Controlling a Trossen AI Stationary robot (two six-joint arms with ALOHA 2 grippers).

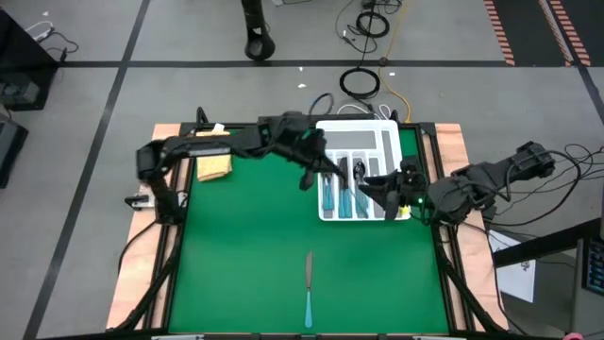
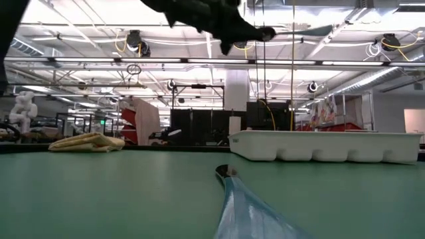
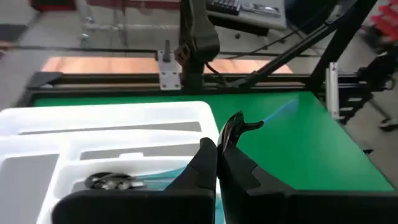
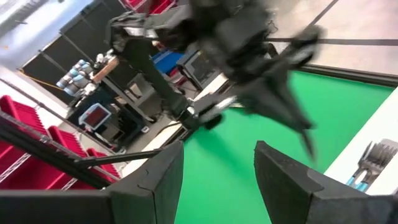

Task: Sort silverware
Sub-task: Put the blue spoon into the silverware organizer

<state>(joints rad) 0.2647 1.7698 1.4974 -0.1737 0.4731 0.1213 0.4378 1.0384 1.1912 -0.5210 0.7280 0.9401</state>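
Note:
My left gripper (image 1: 319, 170) hangs over the left side of the white tray (image 1: 396, 142), shut on a piece of silverware (image 3: 245, 124) with a dark metal head and a light-blue handle (image 2: 302, 30). Whether it is a fork or a spoon I cannot tell. More silverware lies in the tray's slots: blue handles (image 1: 338, 198), dark heads (image 3: 109, 182) and forks (image 4: 373, 155). A knife (image 1: 309, 283) lies flat on the green mat near the front edge. My right gripper (image 1: 379, 185) stands open over the tray's near right part, with nothing between its fingers. My left gripper pinches the piece at its dark metal end (image 3: 231, 134) between its two shut fingers. The fingers come from the table's left, slanting a little down. The blue handle (image 3: 280, 112) sticks out past the fingertips. The piece hangs lifted clear, well above the tray.
A yellow cloth (image 1: 213, 166) lies at the mat's far left corner. Black frame rails (image 1: 444, 246) border the mat. The green mat (image 1: 245, 246) between the tray and the near edge holds only the knife.

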